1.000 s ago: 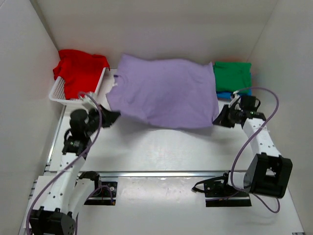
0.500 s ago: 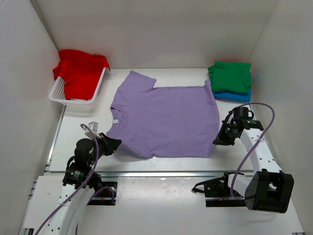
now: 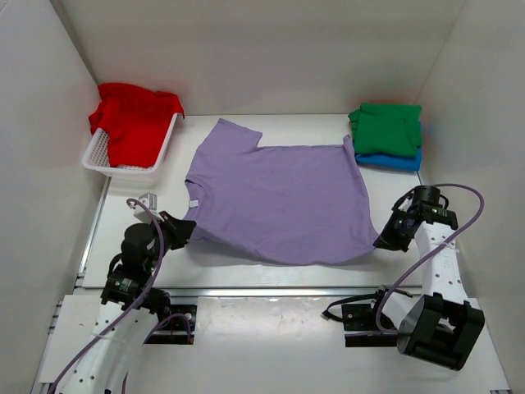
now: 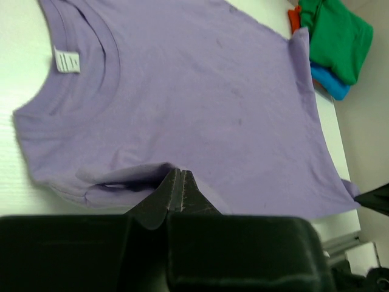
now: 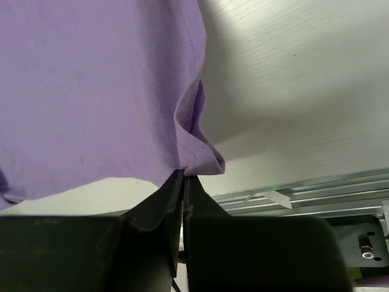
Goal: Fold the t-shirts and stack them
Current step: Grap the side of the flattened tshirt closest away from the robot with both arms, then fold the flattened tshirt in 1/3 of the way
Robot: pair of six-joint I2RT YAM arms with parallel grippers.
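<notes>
The lavender t-shirt lies spread across the middle of the table, collar to the left. My left gripper is shut on its near left corner by the sleeve. My right gripper is shut on its near right hem corner, pulling the cloth taut to the right. The shirt also fills the left wrist view and the right wrist view. The red t-shirt lies heaped in the basket. The green t-shirt sits folded on the blue t-shirt at the back right.
The white slotted basket stands at the back left. White walls close in the left, back and right sides. A metal rail runs along the near table edge, also visible in the right wrist view.
The shirt came down from being held up and now lies spread out, its near edge still held off the table. Both grippers drew toward the near edge, then the right one pulled further right, stretching the hem corner.
</notes>
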